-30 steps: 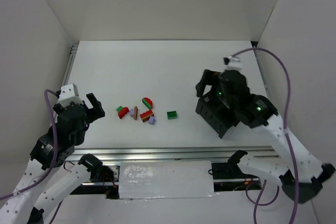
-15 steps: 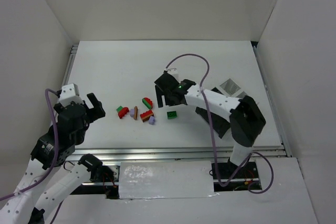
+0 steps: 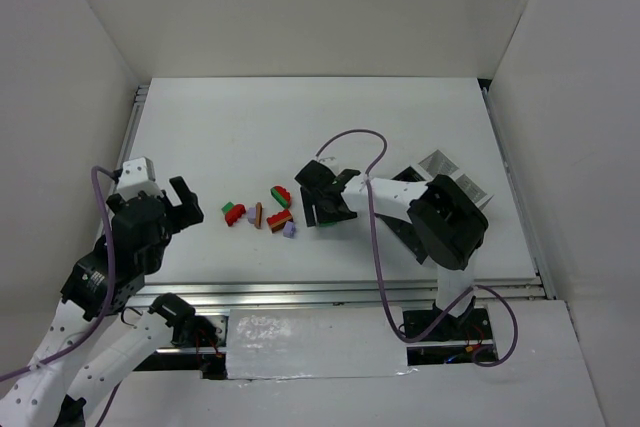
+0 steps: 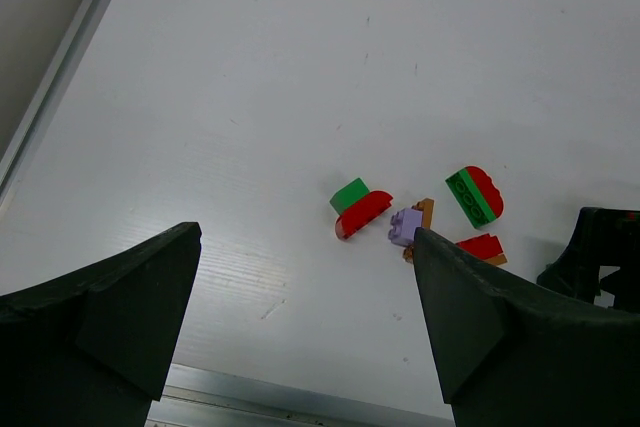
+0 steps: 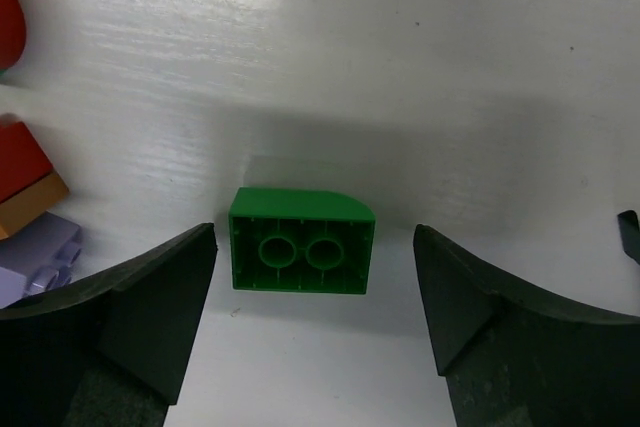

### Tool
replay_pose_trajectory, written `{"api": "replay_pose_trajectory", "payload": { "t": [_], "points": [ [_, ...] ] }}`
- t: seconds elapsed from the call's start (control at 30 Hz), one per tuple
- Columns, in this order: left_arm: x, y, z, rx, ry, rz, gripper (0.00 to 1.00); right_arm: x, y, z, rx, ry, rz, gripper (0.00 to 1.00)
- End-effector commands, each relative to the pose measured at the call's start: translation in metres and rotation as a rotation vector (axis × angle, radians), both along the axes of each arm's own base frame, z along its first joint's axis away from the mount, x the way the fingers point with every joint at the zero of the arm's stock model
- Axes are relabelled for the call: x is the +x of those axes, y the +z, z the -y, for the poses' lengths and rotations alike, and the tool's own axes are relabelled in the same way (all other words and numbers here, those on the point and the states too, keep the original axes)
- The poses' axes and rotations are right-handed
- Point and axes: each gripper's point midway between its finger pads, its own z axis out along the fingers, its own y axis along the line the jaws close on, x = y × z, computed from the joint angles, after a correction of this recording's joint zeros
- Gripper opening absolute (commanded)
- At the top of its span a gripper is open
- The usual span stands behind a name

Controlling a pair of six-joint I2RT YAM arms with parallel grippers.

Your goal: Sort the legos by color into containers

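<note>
Green brick sits alone on the white table, centre of the right wrist frame, with its hollow two-tube face toward the camera. In the top view it's hidden under the right gripper.

The jaws are spread wide and straddle the brick. There's a gap on both sides and no contact.

My read on the step in hand – pick green:
- Keep the brick centred, get low, then close evenly so it doesn't skate or twist out.
- The lavender brick and the red-on-orange piece sit just beside the finger at the frame's left. That's the tight side, and closing should pull the finger away from them.
- The frame's right side is bare table.

The containers are right of centre in the top view, mostly covered by the right arm. The carry looks short and unobstructed, but watch the purple cable looping above.

Left gripper is also spread open and holding nothing. It hovers at lower left in the top view, well apart from the remaining cluster. The table's front rail is near.
</note>
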Motion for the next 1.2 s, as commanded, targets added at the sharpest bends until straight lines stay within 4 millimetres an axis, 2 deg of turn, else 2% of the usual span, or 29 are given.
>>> {"api": "replay_pose_trajectory", "payload": {
  "t": [0.0,0.03,0.13,0.17,0.2,0.3,0.33,0.37,0.4,0.43,0.5,0.53,0.57,0.63,0.7,0.8,0.83,0.9,1.17],
  "points": [
    [0.007,0.007,0.005,-0.008,-0.018,0.032,0.99,0.006,0.001,-0.017,0.072,0.003,0.022,0.84],
    [0.007,0.006,0.005,-0.008,-0.018,0.032,0.99,0.005,-0.001,-0.017,0.071,0.005,0.019,0.82],
    [0.007,0.007,0.006,-0.009,-0.027,0.034,0.99,0.006,0.001,-0.021,0.093,0.018,0.027,0.58],
    [0.007,0.006,0.007,-0.007,-0.031,0.034,0.99,0.005,0.003,-0.022,0.098,0.023,0.030,0.42],
    [0.008,0.007,0.007,-0.010,-0.033,0.035,0.99,0.006,0.005,-0.022,0.100,0.026,0.033,0.34],
    [0.008,0.005,0.009,-0.006,-0.040,0.029,0.99,0.008,0.021,-0.020,0.114,0.023,0.067,0.30],
    [0.009,0.005,0.009,-0.006,-0.042,0.027,0.99,0.009,0.035,-0.020,0.133,0.021,0.091,0.23],
    [0.009,0.005,0.009,-0.005,-0.040,0.026,0.99,0.008,0.043,-0.019,0.143,0.020,0.103,0.22],
    [0.009,0.005,0.009,-0.006,-0.040,0.027,0.99,0.008,0.053,-0.016,0.150,0.016,0.120,0.22],
    [0.008,0.005,0.009,-0.007,-0.042,0.028,0.99,0.010,0.078,-0.011,0.176,0.005,0.174,0.22],
    [0.008,0.006,0.009,-0.009,-0.043,0.032,0.99,0.009,0.103,-0.001,0.179,-0.005,0.222,0.22],
    [0.008,0.006,0.009,-0.009,-0.043,0.033,0.99,0.011,0.128,0.008,0.193,-0.024,0.282,0.22],
    [0.008,0.006,0.009,-0.009,-0.041,0.032,0.99,0.013,0.143,0.014,0.196,-0.039,0.312,0.23],
    [0.008,0.006,0.009,-0.009,-0.043,0.033,1.00,0.013,0.170,0.036,0.184,-0.074,0.360,0.23],
    [0.009,0.006,0.009,-0.007,-0.044,0.030,0.99,0.020,0.183,0.068,0.150,-0.149,0.394,0.23],
    [0.009,0.007,0.010,-0.010,-0.047,0.033,1.00,0.021,0.181,0.104,0.113,-0.226,0.383,0.25],
    [0.008,0.006,0.010,-0.009,-0.048,0.030,1.00,0.022,0.180,0.127,0.101,-0.284,0.386,0.26],
    [0.008,0.007,0.010,-0.014,-0.049,0.037,1.00,0.023,0.184,0.151,0.112,-0.340,0.409,0.27],
    [0.009,0.005,0.013,-0.009,-0.064,0.025,0.99,0.022,0.176,0.172,0.066,-0.378,0.397,0.35]
  ]
}}
